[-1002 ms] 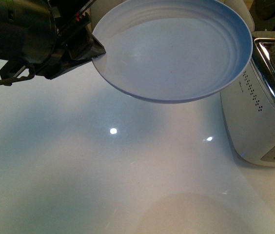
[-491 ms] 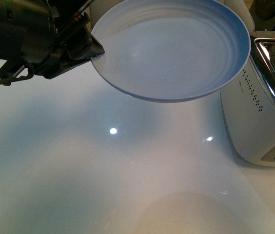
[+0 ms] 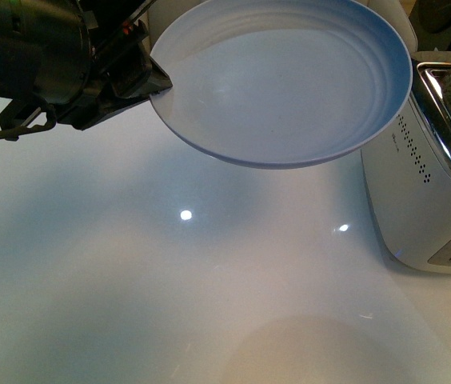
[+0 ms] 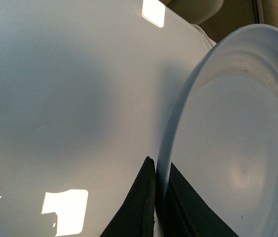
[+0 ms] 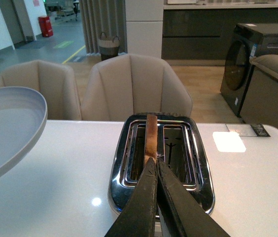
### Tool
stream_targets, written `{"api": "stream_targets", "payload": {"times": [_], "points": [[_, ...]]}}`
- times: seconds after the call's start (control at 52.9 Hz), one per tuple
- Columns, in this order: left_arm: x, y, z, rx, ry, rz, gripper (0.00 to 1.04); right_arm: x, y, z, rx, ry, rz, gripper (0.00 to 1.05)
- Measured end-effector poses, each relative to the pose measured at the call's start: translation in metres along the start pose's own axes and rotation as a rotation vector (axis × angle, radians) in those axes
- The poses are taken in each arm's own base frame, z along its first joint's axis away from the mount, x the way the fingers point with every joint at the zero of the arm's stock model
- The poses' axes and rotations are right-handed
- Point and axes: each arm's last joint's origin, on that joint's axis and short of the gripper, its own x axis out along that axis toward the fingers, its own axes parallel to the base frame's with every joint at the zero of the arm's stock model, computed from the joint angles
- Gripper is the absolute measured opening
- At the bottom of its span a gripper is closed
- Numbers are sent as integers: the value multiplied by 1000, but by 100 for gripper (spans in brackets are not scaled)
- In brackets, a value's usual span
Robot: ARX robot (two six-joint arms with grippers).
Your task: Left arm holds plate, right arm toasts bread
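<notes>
Locating the bread (image 5: 151, 136) first, the student asks: "Which way does it lie from the right tool (image 5: 155, 165)?"

"Directly ahead of it," the tutor answers. "The slice stands upright at the toaster (image 5: 124, 182), edge-on to the wrist, with its long axis running along the slots. The tool's two fingers are drawn together short of the near edge, with nothing between them. Which slot it occupies cannot be told with certainty."

"And the plate (image 3: 289, 88)?"

"It is held in the air above the table (image 3: 169, 304), tilted and empty. Its right rim is near the toaster's top and is not seen touching it. The left tool (image 3: 155, 80) is clamped on the opposite rim, one finger on each side. The left arm reaches in from the left, well above the table."

"Which relation governs the coming move?"

"The slice is in line with the slot, and the plate lies to its left. Any travel should probably run straight up or down along the slot, since a skewed slice might catch the slot wall. The right arm is the nearer to the bread, and the left arm need only hold steady."
</notes>
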Motion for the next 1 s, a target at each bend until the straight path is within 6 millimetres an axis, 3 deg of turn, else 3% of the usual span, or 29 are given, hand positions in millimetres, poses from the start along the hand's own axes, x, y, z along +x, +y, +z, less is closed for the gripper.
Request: {"api": "stream_targets", "payload": {"times": [0.548, 0.737, 1.002], "points": [[0, 0, 0, 0, 0, -2, 3, -14, 0, -3, 0, 6, 0, 2], [0, 0, 0, 0, -1, -1, 3, -14, 0, -3, 0, 6, 0, 42], [0, 0, 0, 0, -1, -1, 3, -14, 0, -3, 0, 5, -1, 85]]}}
